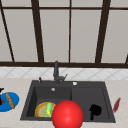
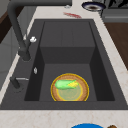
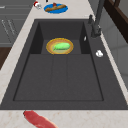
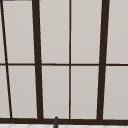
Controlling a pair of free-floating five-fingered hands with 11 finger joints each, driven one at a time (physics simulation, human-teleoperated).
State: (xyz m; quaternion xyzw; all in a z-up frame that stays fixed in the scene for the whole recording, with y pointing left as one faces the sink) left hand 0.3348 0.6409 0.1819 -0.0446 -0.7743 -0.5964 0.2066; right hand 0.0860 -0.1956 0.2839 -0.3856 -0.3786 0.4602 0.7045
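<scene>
A yellow-rimmed plate (image 1: 41, 110) lies in the sink's left basin (image 1: 53, 96) with a green vegetable (image 1: 49, 108) on it. The same plate (image 2: 70, 88) and vegetable (image 2: 65, 84) show in the left side view, and the plate (image 3: 59, 46) again in the right side view. A large red ball (image 1: 67, 114) covers the sink's front rim in the front view. My right hand (image 1: 95, 110) hovers over the sink's shallow right half, holding nothing. My left hand (image 1: 1, 101) is cut off by the picture's left edge, beside a blue plate (image 1: 14, 102) bearing a brown loaf (image 1: 10, 100).
A dark faucet (image 1: 56, 72) stands behind the basin, with a window behind it. A red, elongated item (image 1: 116, 105) lies on the counter right of the sink, also seen as the red item (image 3: 37, 119). A small red and white object (image 3: 37, 4) sits near the blue plate (image 3: 55, 8).
</scene>
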